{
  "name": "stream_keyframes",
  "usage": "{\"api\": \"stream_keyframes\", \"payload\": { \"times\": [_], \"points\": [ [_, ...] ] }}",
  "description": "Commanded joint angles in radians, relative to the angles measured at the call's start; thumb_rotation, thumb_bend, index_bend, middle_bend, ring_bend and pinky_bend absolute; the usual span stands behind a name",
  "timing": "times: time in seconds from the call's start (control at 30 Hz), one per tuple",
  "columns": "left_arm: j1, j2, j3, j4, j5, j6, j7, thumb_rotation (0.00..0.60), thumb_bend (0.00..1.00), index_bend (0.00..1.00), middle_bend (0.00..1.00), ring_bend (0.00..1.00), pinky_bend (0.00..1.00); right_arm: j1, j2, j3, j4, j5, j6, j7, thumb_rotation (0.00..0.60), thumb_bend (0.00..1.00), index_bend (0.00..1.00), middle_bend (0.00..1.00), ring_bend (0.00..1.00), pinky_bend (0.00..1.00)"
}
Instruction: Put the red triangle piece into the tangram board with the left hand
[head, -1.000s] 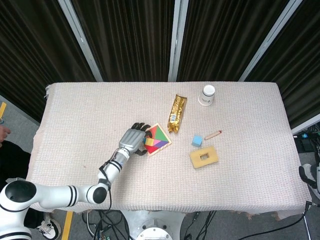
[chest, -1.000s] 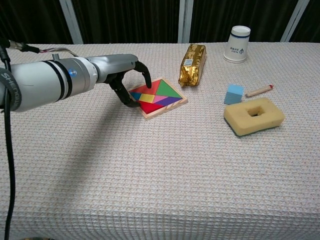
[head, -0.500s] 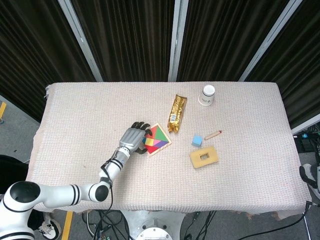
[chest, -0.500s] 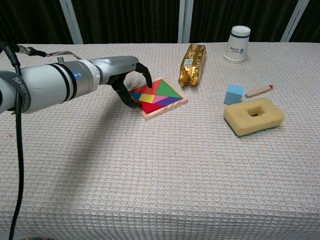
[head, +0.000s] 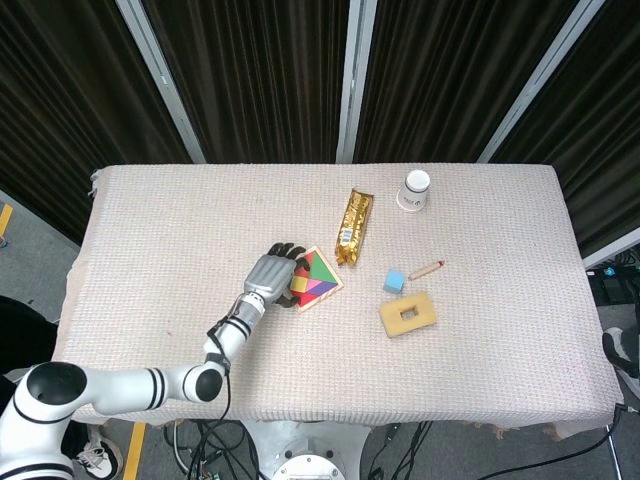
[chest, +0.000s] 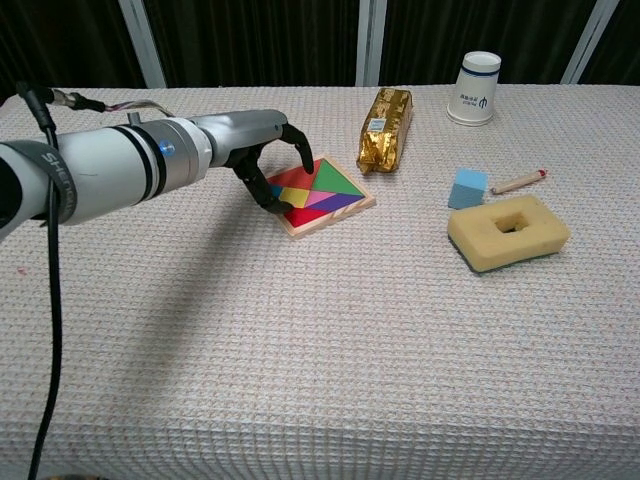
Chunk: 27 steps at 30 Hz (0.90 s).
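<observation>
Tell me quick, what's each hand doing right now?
Left hand: fingers curled down over the tangram board; cannot tell if it holds anything.
Right hand: not in view.

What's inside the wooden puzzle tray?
The tangram board holds colored pieces lying flat: red, green, yellow, pink, purple and blue. The left hand covers its left corner, so whatever lies under the fingers is hidden.

Left robot hand (chest: 268, 160) hides tangram board (chest: 322, 196) left corner.
</observation>
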Motion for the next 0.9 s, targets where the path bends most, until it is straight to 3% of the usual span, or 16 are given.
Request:
{"api": "stream_keyframes", "payload": {
  "times": [0.03,0.2,0.3,0.4,0.53,0.63,0.9],
  "points": [
    [0.012,0.029,-0.003,-0.039,0.019,0.027,0.002,0.6,0.26,0.28,0.08,0.0,0.02,0.0,-0.001,0.0,0.0,-0.001,0.0,0.0,0.6,0.3,0.0,0.0,0.0,0.0],
    [0.084,0.126,0.032,-0.167,0.096,0.124,-0.009,0.6,0.25,0.28,0.08,0.0,0.02,0.002,-0.002,-0.003,-0.001,-0.006,0.0,-0.006,0.6,0.3,0.0,0.0,0.0,0.0],
    [0.175,0.21,0.085,-0.266,0.187,0.217,-0.055,0.6,0.24,0.27,0.08,0.0,0.02,0.003,-0.002,-0.002,-0.004,-0.007,0.0,-0.013,0.6,0.3,0.0,0.0,0.0,0.0],
    [0.296,0.278,0.166,-0.314,0.354,0.363,-0.136,0.6,0.24,0.23,0.08,0.0,0.03,0.004,0.001,0.0,-0.017,-0.012,0.009,-0.028,0.6,0.3,0.0,0.0,0.0,0.0],
    [0.407,0.326,0.274,-0.258,0.541,0.508,-0.154,0.6,0.23,0.21,0.08,0.0,0.03,0.004,-0.002,0.002,-0.031,-0.028,0.034,-0.045,0.6,0.3,0.0,0.0,0.0,0.0],
    [0.472,0.361,0.334,-0.223,0.607,0.562,-0.139,0.6,0.2,0.2,0.08,0.0,0.03,0.006,-0.007,-0.003,-0.032,-0.05,0.046,-0.05,0.6,0.3,0.0,0.0,0.0,0.0],
    [0.602,0.424,0.377,-0.188,0.666,0.645,-0.198,0.6,0.16,0.2,0.08,0.0,0.02,0.015,-0.021,-0.011,-0.052,-0.064,0.046,-0.101,0.6,0.3,0.0,0.0,0.0,0.0]
  ]
}}
